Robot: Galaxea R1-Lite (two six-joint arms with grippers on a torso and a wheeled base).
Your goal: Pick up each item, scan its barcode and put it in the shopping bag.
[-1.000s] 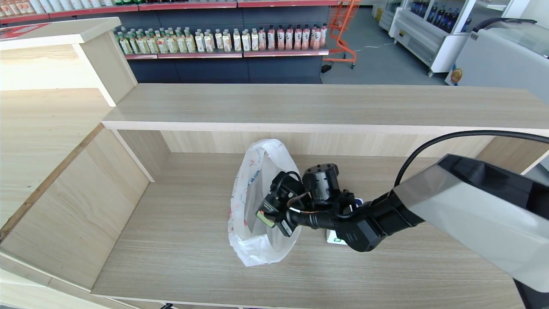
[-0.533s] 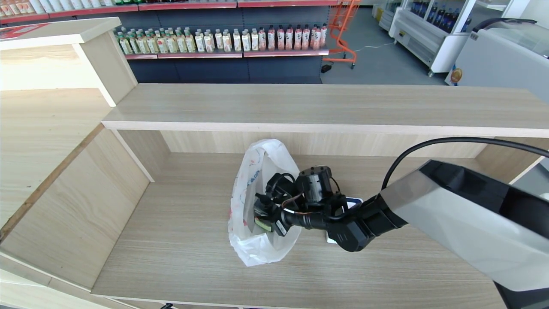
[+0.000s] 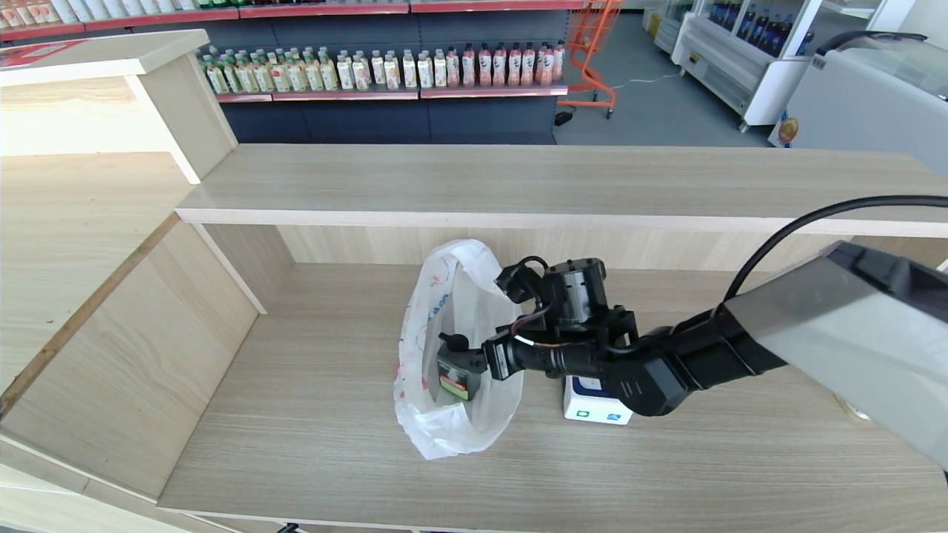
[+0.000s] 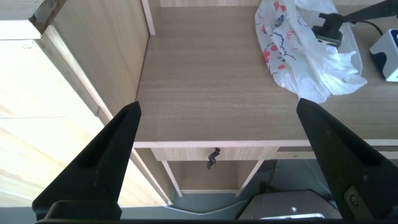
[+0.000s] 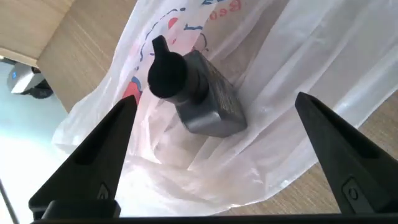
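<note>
Finds on the table (image 3: 311, 444) the shopping bag (image 3: 437, 437), with the white scanner (image 3: 596, 400) just beside it. Judges the dark bottle (image 3: 455, 374) inside the bag done. Shows right claw (image 5: 214, 106) spread empty at the bag's mouth, left claw (image 4: 219, 106) also spread, well apart from the bag.

bottle shelves (image 3: 385, 70), freezers (image 3: 866, 104) behind wooden counter (image 3: 563, 178)

The shopping bag (image 3: 415, 348) is translucent white with red and blue printed marks. The item (image 5: 211, 106) in it is dark grey with a black cap and a red and green label. To the right, the scanner (image 3: 596, 403) is white with small blue and green marks. The counter (image 3: 296, 414) is pale wood grain
</note>
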